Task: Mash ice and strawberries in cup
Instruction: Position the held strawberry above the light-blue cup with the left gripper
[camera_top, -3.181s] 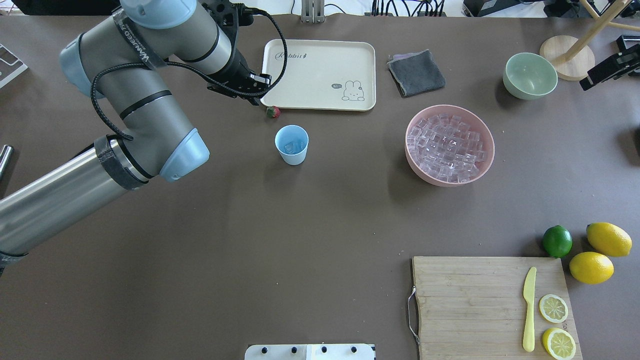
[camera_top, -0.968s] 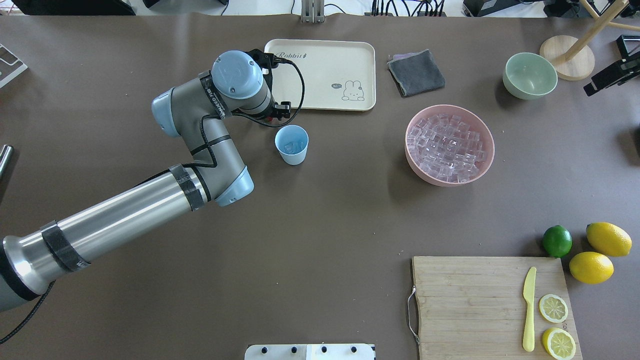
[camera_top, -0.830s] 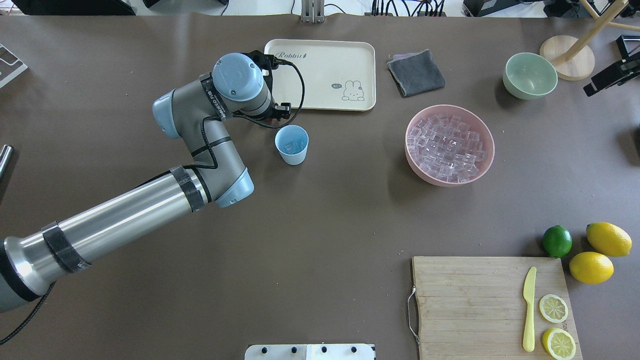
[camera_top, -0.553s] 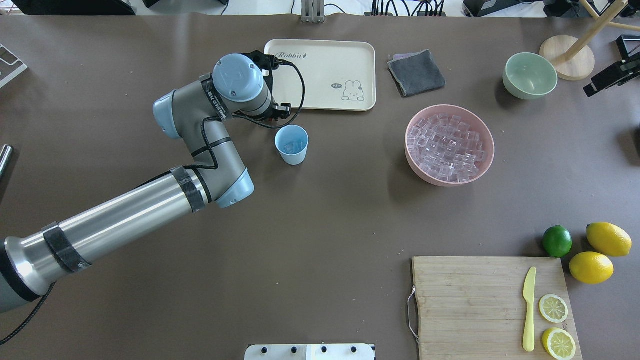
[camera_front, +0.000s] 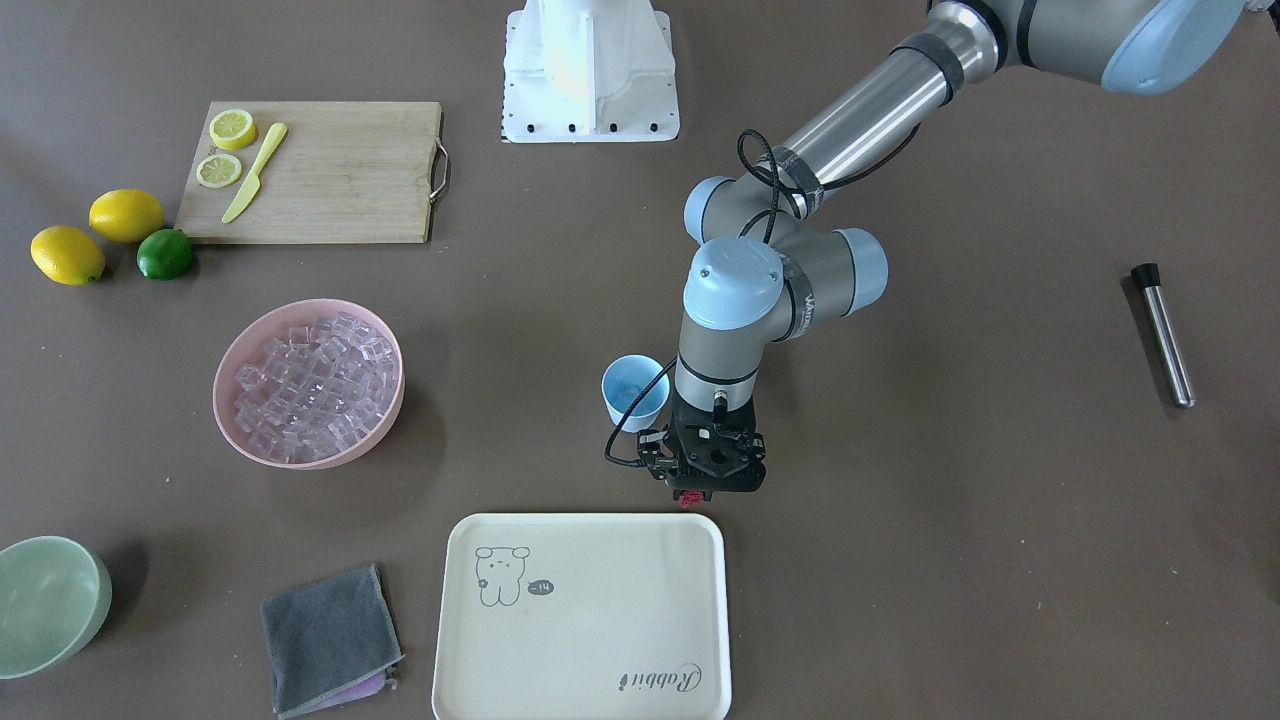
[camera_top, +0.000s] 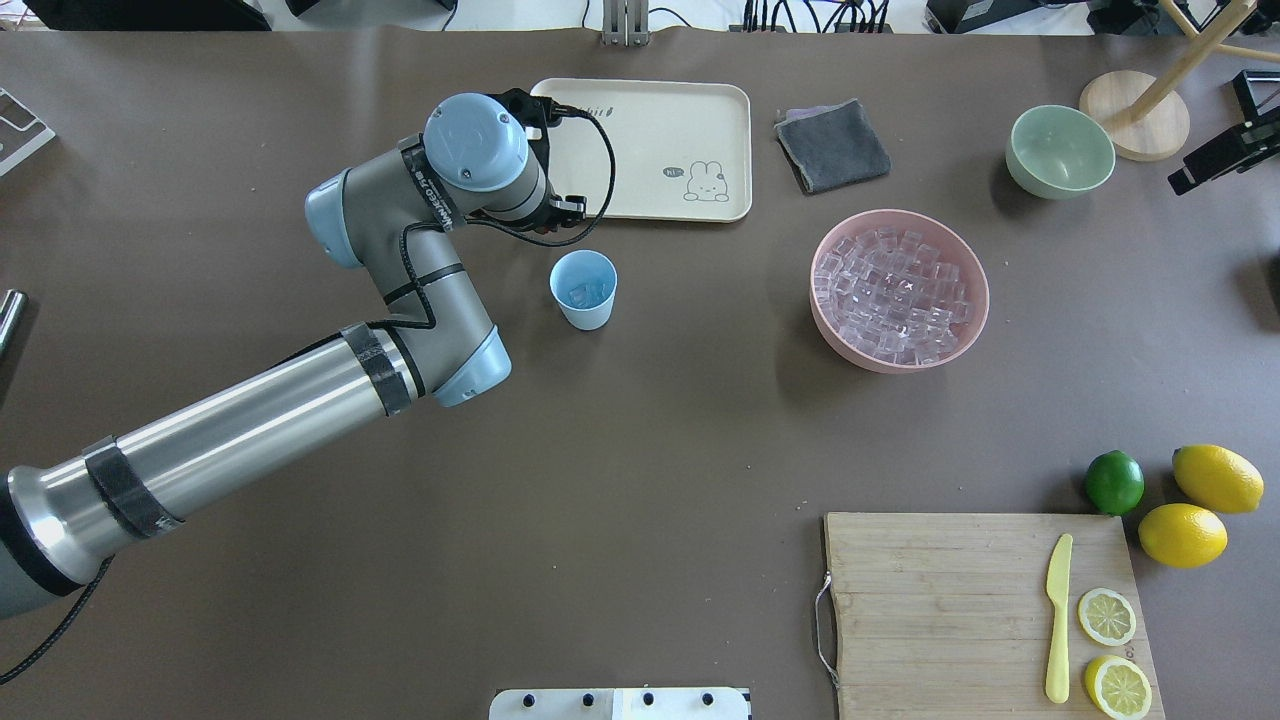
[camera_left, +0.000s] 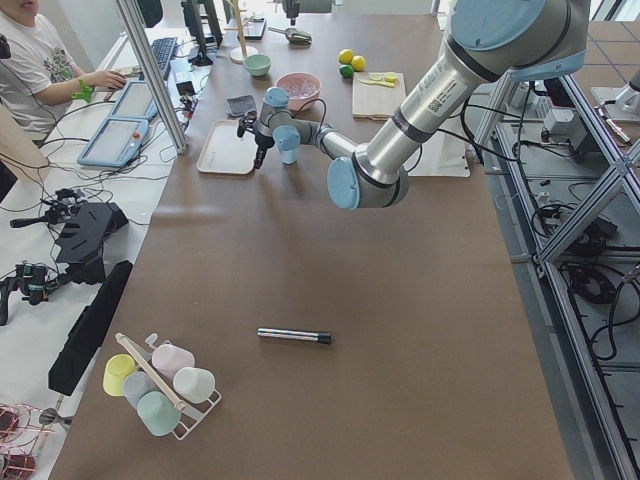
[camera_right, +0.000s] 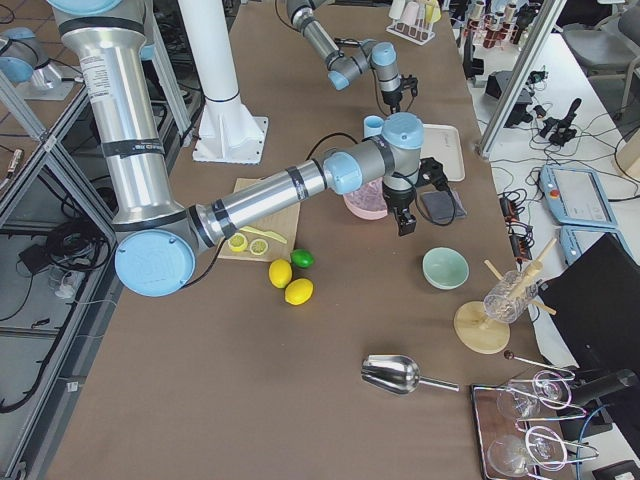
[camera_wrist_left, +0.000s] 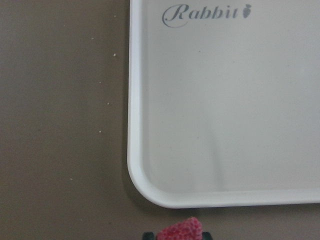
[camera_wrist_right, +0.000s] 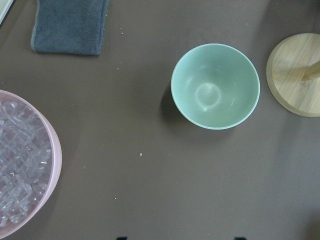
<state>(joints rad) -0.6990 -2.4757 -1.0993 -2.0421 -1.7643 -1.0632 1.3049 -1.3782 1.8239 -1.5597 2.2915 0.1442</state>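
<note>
The light blue cup (camera_top: 583, 289) stands upright on the table with a little ice (camera_top: 581, 295) in its bottom; it also shows in the front view (camera_front: 634, 390). My left gripper (camera_front: 690, 493) points down at a slight tilt just beyond the cup, by the tray's corner, and is shut on the small red strawberry (camera_front: 689, 497). The left wrist view shows the strawberry (camera_wrist_left: 181, 231) between the fingertips, above the table. The heap of ice cubes (camera_top: 897, 290) fills the pink bowl (camera_top: 830, 320). My right gripper (camera_top: 1215, 155) hangs open and empty at the far right, above the table beside the green bowl (camera_wrist_right: 216, 86).
A cream tray (camera_top: 650, 120) lies behind the cup, a grey cloth (camera_top: 832, 146) to its right. A cutting board (camera_top: 930, 600) carries a yellow knife and lemon slices, with lemons and a lime (camera_top: 1114, 482) beside it. A metal rod (camera_front: 1165, 335) lies at the robot's left.
The left arm came down over the strawberry beside the tray corner and closed on it. In the last half second the wrist has risen slightly with the strawberry; the table spot no longer shows it.
</note>
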